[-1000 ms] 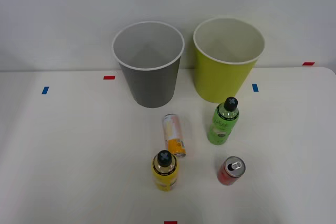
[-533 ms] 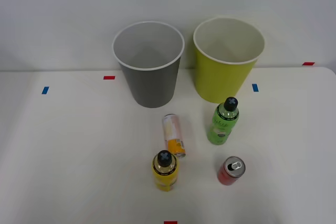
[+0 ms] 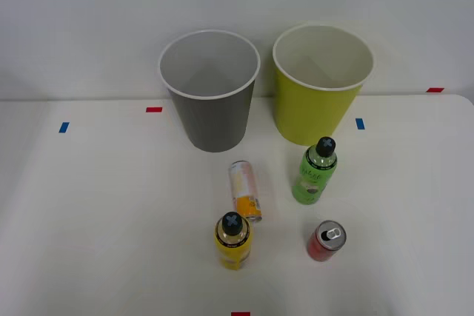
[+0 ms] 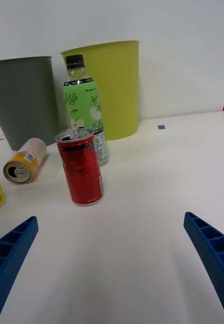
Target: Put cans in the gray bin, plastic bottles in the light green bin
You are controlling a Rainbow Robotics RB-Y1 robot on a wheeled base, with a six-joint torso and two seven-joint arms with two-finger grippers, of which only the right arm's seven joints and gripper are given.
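**Nothing sorted yet; open gripper faces the red can**

White tabletop (image 3: 89,205) under a plain pale wall sets the scene. Low over it, the right gripper (image 4: 112,263) has its blue ribbed fingers (image 4: 211,253) spread wide apart at the wrist picture's bottom corners, holding nothing.

Ahead of them, centre-left in that picture, stands the short red silver-topped metal can (image 4: 81,167), upright. Behind it is the green black-capped plastic bottle (image 4: 85,109), and to its left the slim cream-and-orange can (image 4: 25,161) lies on its side.

Over the last second the front view shows no change: the round yellow black-capped bottle (image 3: 232,241) at lower centre, both cans and the green bottle stay put. At upper centre, the dark gray white-rimmed bin (image 3: 211,120) and yellow-green bin (image 3: 315,112) look empty. Sorting has likely not begun; the red can seems the first target.
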